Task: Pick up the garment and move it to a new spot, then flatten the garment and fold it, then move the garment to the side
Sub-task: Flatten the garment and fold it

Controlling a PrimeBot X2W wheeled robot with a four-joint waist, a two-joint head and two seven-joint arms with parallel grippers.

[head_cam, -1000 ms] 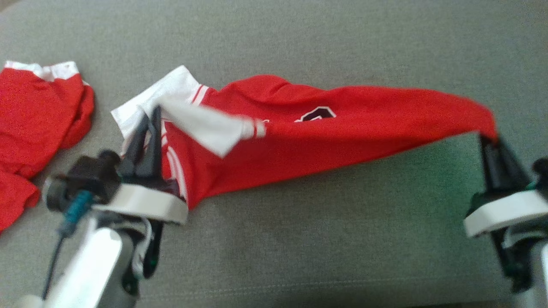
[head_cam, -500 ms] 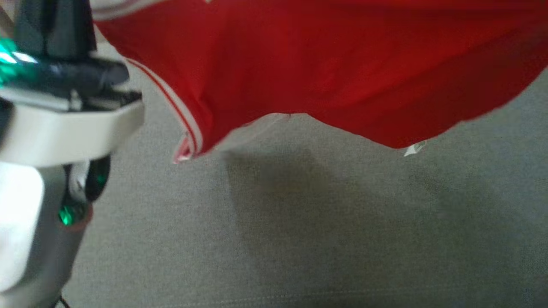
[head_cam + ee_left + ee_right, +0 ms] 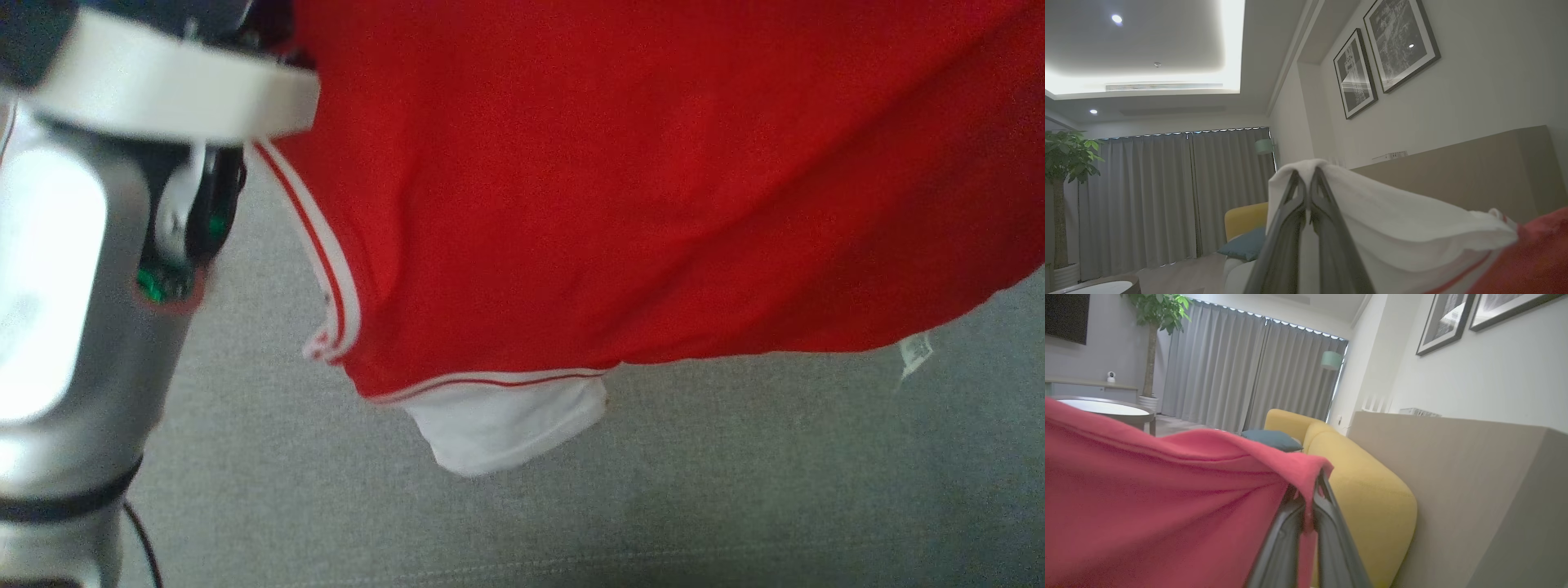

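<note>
Both grippers are holding the red garment (image 3: 653, 180) up in the air, so it is hanging clear of the grey cushioned surface (image 3: 735, 506) beneath. The left gripper (image 3: 1308, 179) is pinching a white part of the cloth, its two dark fingers pressed together with fabric draping over their tips. The right gripper (image 3: 1309, 498) is clamping a red edge the same way, jaws closed on the cloth. Seen from the head, a white flap (image 3: 506, 425) is dangling at the garment's lowest point and a small tag (image 3: 914, 353) is poking out at the lower right hem. The pale left forearm (image 3: 57, 286) is standing along the left side. A yellow sofa (image 3: 1372, 490) is sitting beyond the right gripper.
</note>
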